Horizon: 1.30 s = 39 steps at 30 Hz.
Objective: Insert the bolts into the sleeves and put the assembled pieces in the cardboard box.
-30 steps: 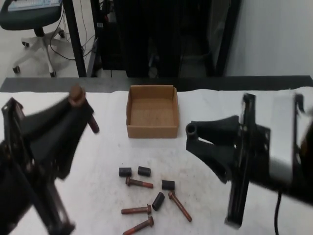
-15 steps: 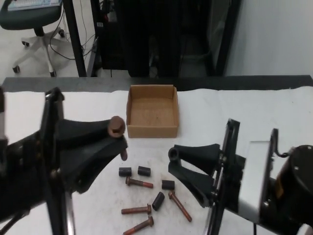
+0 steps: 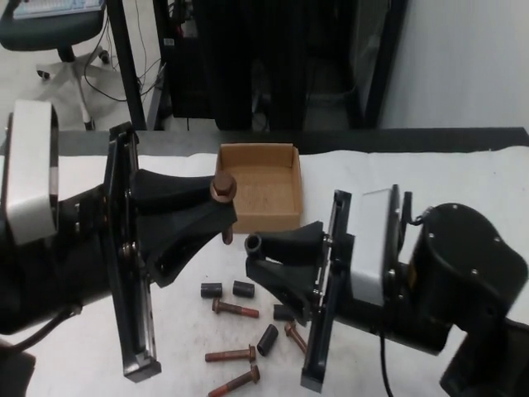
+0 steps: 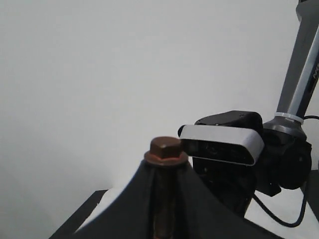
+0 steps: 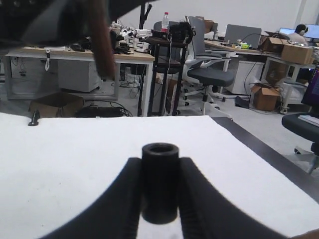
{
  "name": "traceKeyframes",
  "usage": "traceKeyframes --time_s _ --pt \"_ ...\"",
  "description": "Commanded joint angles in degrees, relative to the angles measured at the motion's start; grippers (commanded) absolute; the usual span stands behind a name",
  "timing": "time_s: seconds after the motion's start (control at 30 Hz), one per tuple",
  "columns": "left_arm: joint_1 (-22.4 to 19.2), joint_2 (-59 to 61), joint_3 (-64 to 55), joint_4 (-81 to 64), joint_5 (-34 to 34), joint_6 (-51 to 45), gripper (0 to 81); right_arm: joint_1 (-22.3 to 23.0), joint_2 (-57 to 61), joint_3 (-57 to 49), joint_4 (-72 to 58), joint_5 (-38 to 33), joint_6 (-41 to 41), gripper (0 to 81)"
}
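"Where does the cardboard box (image 3: 257, 188) sit?"

"On the bench (image 3: 430, 178), just beyond both sets of jaws, open side up."

"And the arms?"

"The left gripper (image 3: 221, 211) is clamped on a rusty bolt (image 3: 222, 188), head above the fingertips, shank down between them. The right gripper (image 3: 256, 252), near it and lower, pinches a black sleeve (image 3: 253, 244), open end poking past its fingertips. Bolt and sleeve are apart."

"The rest?"

"Spare bolts (image 3: 235, 308) and spare sleeves (image 3: 212, 290) lie beneath the jaws."
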Motion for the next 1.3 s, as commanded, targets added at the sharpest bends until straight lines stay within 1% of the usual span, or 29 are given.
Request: traceKeyframes --time_s 0.0,0.17,0.27,0.4,0.53,0.6,0.8,1.0,1.07,1.27 --pt "-0.2 -0.1 -0.6 -0.7 0.5 0.8 0.3 0.1 2.0 -1.3 -1.2 -0.5 -0.5 0.8" --pt "-0.2 -0.1 -0.6 -0.7 0.5 0.8 0.3 0.2 3.4 -2.4 -3.4 -1.1 -0.5 0.8" --pt "-0.2 -0.1 -0.6 -0.7 0.4 0.8 0.3 0.2 3.4 -2.5 -7.1 -3.5 0.5 0.8" --pt "-0.2 -0.1 -0.6 -0.7 -0.3 1.1 0.3 0.2 3.4 -2.5 -9.7 -4.0 1.3 0.8" --pt "-0.2 -0.1 -0.6 -0.7 -1.3 2.1 0.3 0.2 3.4 -2.5 -10.4 -6.4 1.3 0.8" --pt "-0.2 -0.1 -0.6 -0.7 -2.1 2.3 0.3 0.2 3.4 -2.5 -10.8 -6.6 1.3 0.8" --pt "-0.2 -0.1 -1.7 -0.7 -2.1 2.3 0.3 0.2 3.4 -2.5 -10.9 -8.6 1.3 0.8" --pt "-0.2 0.5 -1.8 -0.7 -1.6 1.6 0.3 0.2 3.4 -2.5 -12.2 -8.6 2.5 0.8" --pt "-0.5 1.2 -1.8 -0.7 -1.6 1.6 0.3 0.2 3.4 -3.0 -12.6 -8.3 4.6 0.8" --pt "-3.1 4.5 -1.8 -0.7 -2.1 2.7 0.3 0.2 3.4 -3.8 -12.7 -8.2 4.7 0.8"
